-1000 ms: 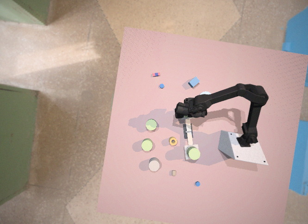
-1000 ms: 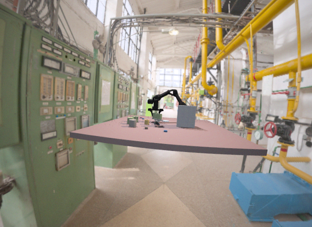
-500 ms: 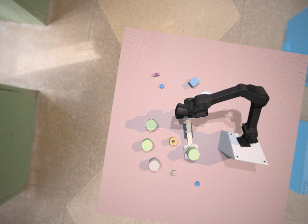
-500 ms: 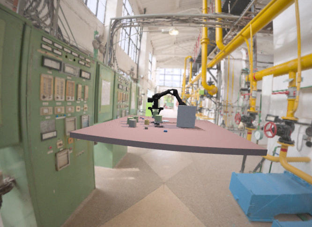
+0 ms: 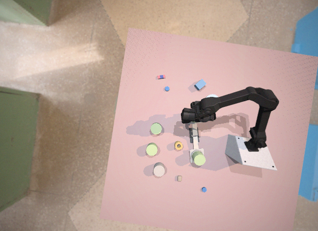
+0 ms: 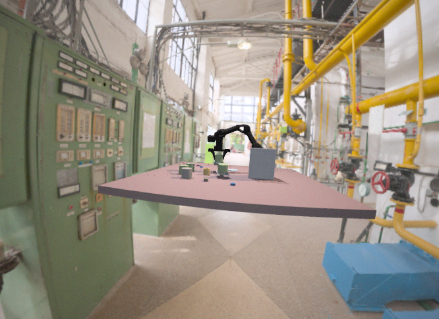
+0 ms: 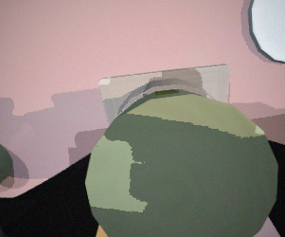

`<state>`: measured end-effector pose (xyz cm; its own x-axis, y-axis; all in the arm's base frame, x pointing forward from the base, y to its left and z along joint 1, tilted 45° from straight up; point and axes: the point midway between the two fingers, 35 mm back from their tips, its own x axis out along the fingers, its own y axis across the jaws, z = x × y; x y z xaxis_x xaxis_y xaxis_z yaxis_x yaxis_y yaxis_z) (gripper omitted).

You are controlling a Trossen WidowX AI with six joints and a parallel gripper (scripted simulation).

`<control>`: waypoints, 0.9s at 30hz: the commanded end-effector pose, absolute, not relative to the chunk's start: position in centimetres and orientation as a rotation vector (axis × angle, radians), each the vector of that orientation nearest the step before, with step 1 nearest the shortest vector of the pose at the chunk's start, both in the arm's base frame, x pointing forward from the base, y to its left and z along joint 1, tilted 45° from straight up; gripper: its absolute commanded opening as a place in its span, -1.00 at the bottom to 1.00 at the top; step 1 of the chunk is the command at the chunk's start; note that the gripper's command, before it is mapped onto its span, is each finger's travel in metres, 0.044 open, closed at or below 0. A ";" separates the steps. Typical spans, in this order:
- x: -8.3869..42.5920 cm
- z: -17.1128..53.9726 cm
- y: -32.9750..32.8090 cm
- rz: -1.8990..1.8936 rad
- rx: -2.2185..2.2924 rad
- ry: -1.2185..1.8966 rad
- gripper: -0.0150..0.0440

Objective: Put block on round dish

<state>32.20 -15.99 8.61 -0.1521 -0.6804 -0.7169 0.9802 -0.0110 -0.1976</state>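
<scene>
Green cabinets and yellow pipes surround our pink table [image 5: 231,197] [image 6: 234,193]. Our hand [image 5: 194,125] [image 6: 218,155] has its fingers closed on a green cup [image 6: 218,157] [image 7: 184,175], held up above one end of the balance [image 5: 195,143] [image 7: 214,85]. Just beyond the cup's rim, at twelve o'clock in the wrist view, a dark green sliver shows over the pan; we take it for the hidden block, though too little is visible to be certain. From the hand in the top view, the other cup [image 5: 199,158] [image 6: 222,167] stands at six o'clock on the far pan and must be left alone. The round dish [image 5: 212,96] [image 6: 232,170] [image 7: 278,30] lies near one o'clock, partly under the arm. Farther out, two more green cups sit between seven and nine o'clock. We judge the lifting step to be in hand. Next we should carry this cup sideways, away from balance and dish, set it down in open space, then return for the block.
</scene>
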 end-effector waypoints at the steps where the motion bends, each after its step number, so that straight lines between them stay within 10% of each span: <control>1: 32.8 9.4 -15.6 -1.551 0.514 0.768 -0.49; 27: 33.1 11.8 -13.2 -1.551 0.513 0.769 -0.49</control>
<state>32.84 -13.68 11.27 -0.1443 -0.6820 -0.7170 0.9826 -0.0133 -0.1851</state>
